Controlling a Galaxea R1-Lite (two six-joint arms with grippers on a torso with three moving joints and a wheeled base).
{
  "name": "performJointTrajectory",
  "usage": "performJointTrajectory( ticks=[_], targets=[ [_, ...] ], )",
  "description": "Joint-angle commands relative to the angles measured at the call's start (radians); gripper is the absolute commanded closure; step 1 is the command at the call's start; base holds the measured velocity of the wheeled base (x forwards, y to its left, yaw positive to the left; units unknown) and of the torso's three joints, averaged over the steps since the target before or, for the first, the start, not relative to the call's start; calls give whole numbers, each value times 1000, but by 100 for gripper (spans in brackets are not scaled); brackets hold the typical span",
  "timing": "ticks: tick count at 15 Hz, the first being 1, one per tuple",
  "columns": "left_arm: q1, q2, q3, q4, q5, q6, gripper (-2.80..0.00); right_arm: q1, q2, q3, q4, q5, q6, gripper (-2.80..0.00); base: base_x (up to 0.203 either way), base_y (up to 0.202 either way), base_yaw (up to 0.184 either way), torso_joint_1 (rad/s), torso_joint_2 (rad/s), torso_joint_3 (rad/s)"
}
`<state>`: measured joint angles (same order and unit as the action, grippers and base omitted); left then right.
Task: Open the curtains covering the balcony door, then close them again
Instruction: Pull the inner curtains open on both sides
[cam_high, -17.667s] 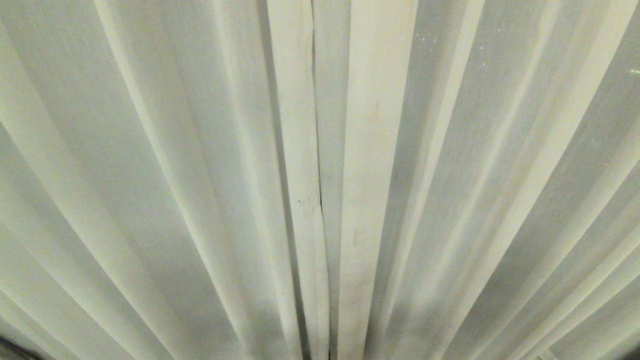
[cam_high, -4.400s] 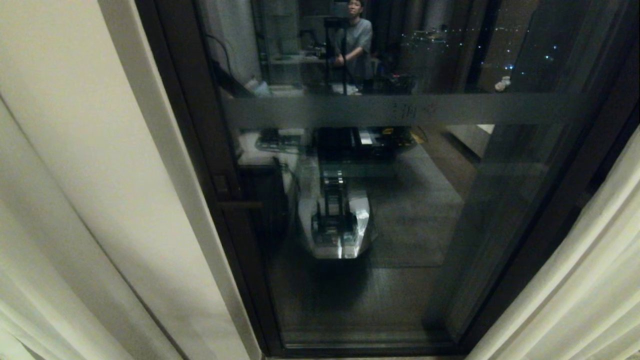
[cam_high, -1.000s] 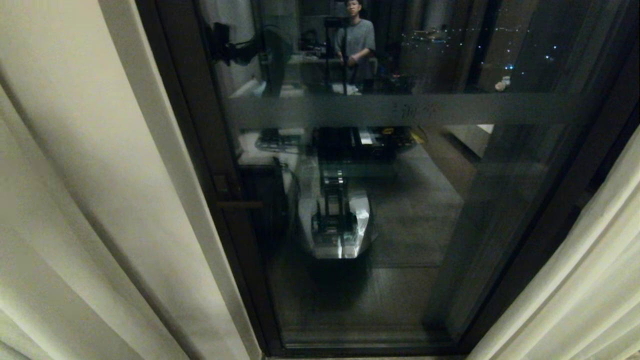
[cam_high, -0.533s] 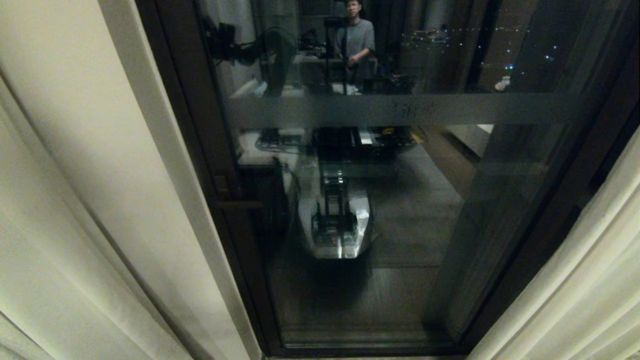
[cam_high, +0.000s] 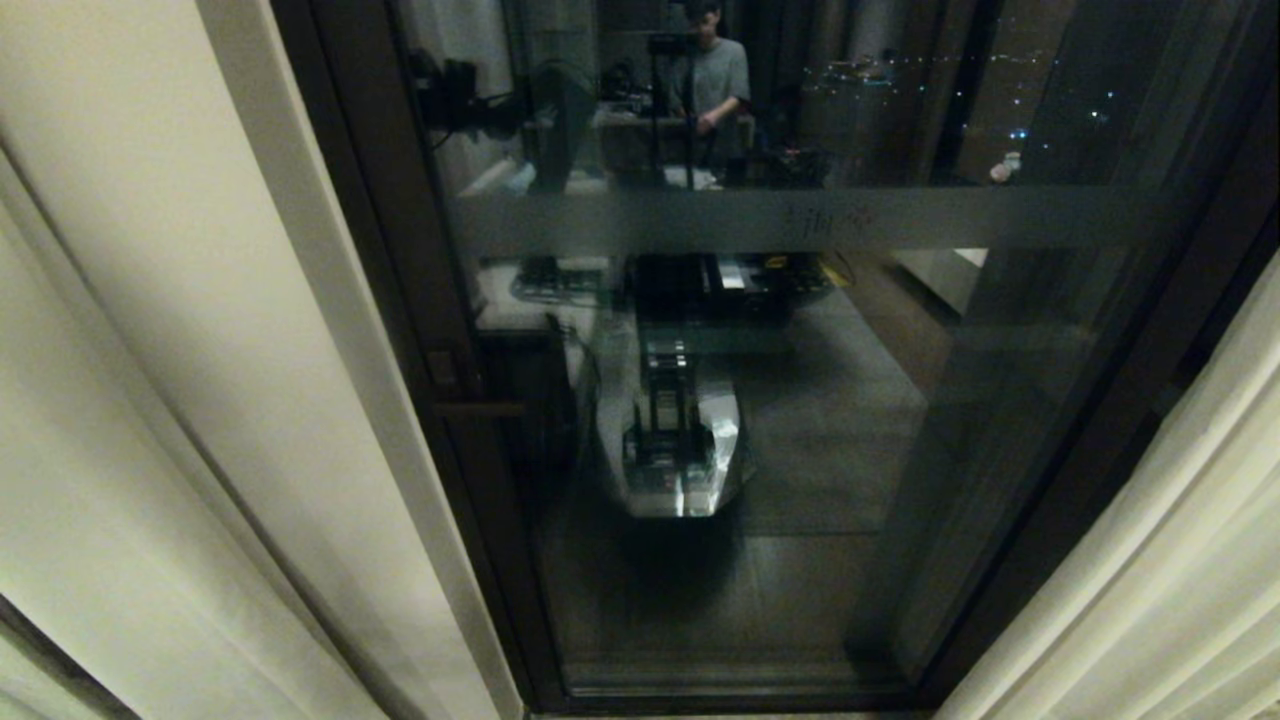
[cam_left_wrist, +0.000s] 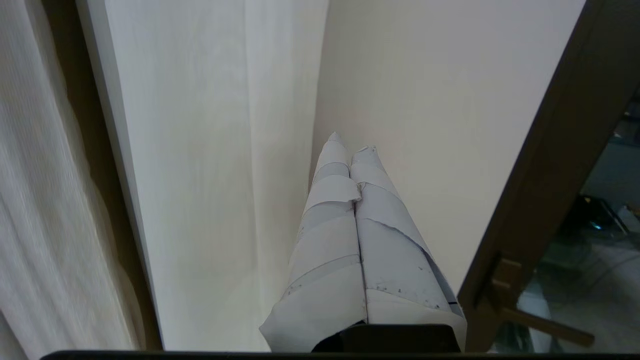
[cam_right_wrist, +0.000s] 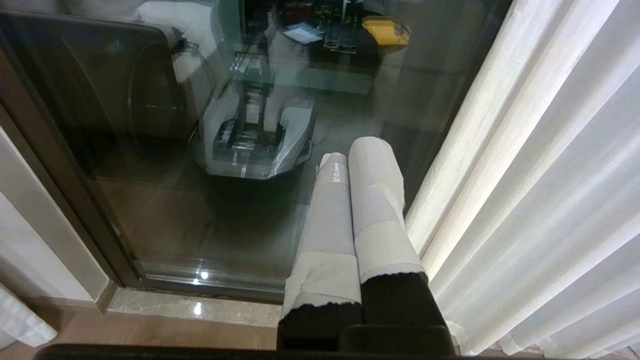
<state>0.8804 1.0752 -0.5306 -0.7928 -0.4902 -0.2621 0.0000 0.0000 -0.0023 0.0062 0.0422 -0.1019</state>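
Note:
The curtains are drawn apart. The left cream panel and the right pleated panel flank the bare balcony door, dark-framed glass with a frosted band. My left gripper, fingers wrapped in white tape, is shut with its tips at the inner edge of the left panel. No cloth shows between the fingers. My right gripper hangs shut and empty beside the right panel. Neither arm appears in the head view.
A smooth cream strip lies between the left panel and the door's dark frame, which carries a dark brown handle. The glass reflects my base and a standing person. A pale stone sill runs below the door.
The curtains covered the door well before; they have stood apart for some seconds. In the last second the left panel's folds shifted and a dark gap opened at the head view's lower left.

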Motion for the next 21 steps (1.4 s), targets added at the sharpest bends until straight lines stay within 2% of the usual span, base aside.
performJointTrajectory(
  ticks=[1, 4, 9, 11, 12, 13, 14, 16, 18, 19, 20, 21],
  targets=[
    [0, -31, 44, -5, -3, -2, 0, 0, 2, 1, 1, 1, -1, 0, 0, 0, 0, 0, 0, 0],
    [0, -50, 88, -5, -2, -3, 0, 0, 2, -1, 0, 1, -1, 0, 0, 0, 0, 0, 0, 0],
    [2, -50, 95, -5, -3, -16, 0, 0, 2, 1, 0, 1, -1, 0, 0, 0, 0, 0, 0, 0],
    [-35, -57, 97, 6, 1, -16, 0, 0, 2, -1, 0, 1, -1, 0, 0, 0, 0, 0, 0, 0],
    [-88, -66, 97, 28, 7, -15, 0, 0, 2, 0, 0, 1, -1, 0, 0, 0, 0, 0, 0, 0],
    [-180, -82, 95, 66, 24, -15, 0, 0, 2, -1, 1, 1, -1, 0, 0, 0, 0, 0, 0, 0],
    [-311, -107, 91, 123, 63, -18, 0, 0, 2, -1, 0, 1, -1, 0, 0, 0, 0, 0, 0, 0],
    [-594, -189, 80, 301, 232, -25, 0, 0, 2, 0, 0, 1, -1, 0, 0, 0, 0, 0, 0, 0],
    [-828, -314, 77, 498, 449, -30, 0, 0, 2, -1, 0, 1, -1, 0, 0, 0, 0, 0, 0, 0],
    [-886, -365, 79, 580, 537, -33, 0, 0, 2, -1, 0, 1, -1, 0, 0, 0, 0, 0, 0, 0],
    [-910, -389, 87, 625, 590, -32, 0, 0, 2, 0, 0, 1, -1, 0, 0, 0, 0, 0, 0, 0],
    [-905, -392, 113, 623, 595, -27, 0, 0, 2, 0, 0, 1, -1, 0, 0, 0, 0, 0, 0, 0]
  ],
)
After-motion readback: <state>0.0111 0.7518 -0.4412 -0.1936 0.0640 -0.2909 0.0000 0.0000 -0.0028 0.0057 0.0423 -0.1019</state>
